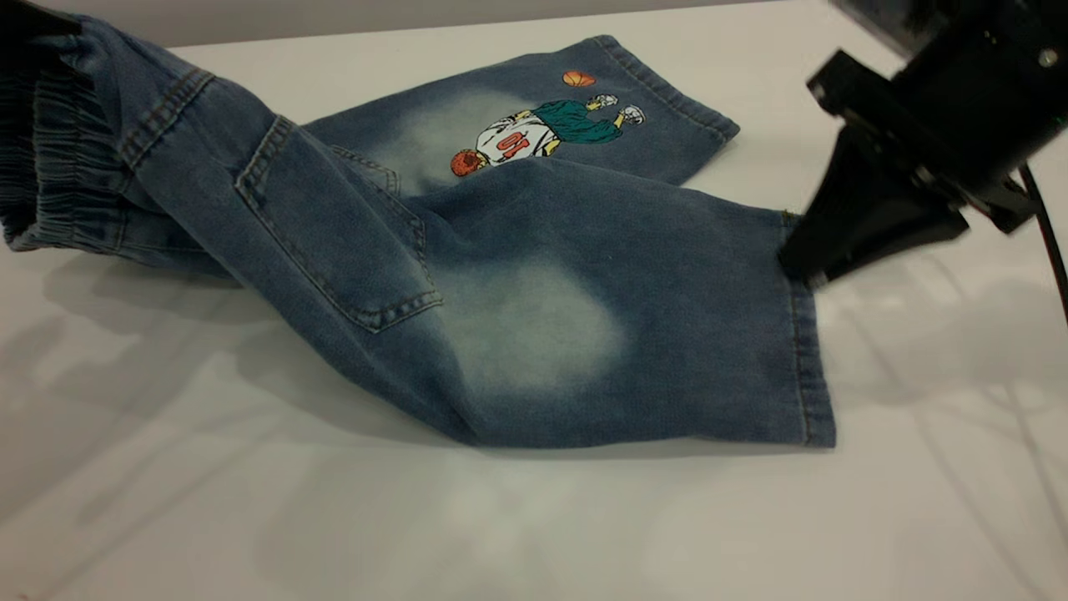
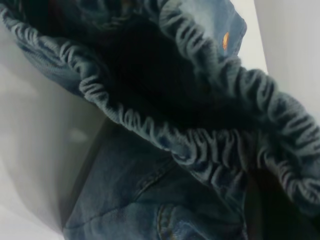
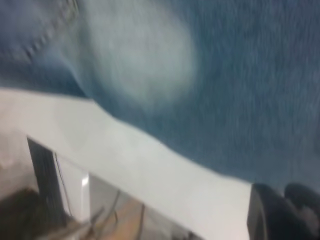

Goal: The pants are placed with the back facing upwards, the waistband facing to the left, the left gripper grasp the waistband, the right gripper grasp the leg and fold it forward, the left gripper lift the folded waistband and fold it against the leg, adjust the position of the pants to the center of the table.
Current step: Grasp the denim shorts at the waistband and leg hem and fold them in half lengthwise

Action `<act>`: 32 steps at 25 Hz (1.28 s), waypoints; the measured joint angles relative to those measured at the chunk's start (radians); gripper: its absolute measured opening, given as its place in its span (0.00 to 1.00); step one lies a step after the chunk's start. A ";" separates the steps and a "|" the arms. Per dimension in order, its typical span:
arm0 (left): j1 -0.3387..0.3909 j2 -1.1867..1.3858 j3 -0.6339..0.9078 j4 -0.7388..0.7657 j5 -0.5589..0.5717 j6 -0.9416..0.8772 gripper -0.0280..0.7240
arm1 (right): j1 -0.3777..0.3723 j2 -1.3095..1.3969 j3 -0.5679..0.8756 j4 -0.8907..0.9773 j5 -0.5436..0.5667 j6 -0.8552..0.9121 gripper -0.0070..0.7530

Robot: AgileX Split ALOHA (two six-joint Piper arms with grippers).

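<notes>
Black against the pale tabletop [image 1: 918, 467], the right end effector [image 1: 803, 269] sat at the right end of the leg [image 1: 601, 317], its tips above the hem's far corner; it was shut on nothing, passing over that denim edge. The left end effector [image 1: 37, 25] showed only as a dark shape at the far-left corner of the exterior view, over the raised waistband [image 1: 37, 184]; whether it was pressed together on the band could not be told. The left wrist view showed the ruched band hanging open, lifted off the tabletop. Between them the pants [image 1: 350, 234] lay back upward, the plain leg near and partly overlapping the printed leg [image 1: 534, 125] beyond it. The step in hand was judged to be the first fold, with only the waistband end taken up. The next move would call for opening the right end effector and grasping the hem, before carrying waistband and hem forward together, evenly, so the near leg lands squarely over the far one.
</notes>
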 joint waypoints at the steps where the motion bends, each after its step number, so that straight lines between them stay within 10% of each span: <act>1: 0.000 0.000 0.000 0.000 0.000 0.000 0.16 | 0.002 0.013 0.006 -0.038 0.000 0.021 0.08; 15: 0.000 0.000 0.000 -0.001 -0.019 0.027 0.16 | 0.032 0.135 0.057 -0.020 -0.024 -0.050 0.47; 32: 0.000 0.000 0.000 -0.001 -0.016 0.027 0.16 | 0.031 0.213 0.035 0.028 -0.072 -0.054 0.49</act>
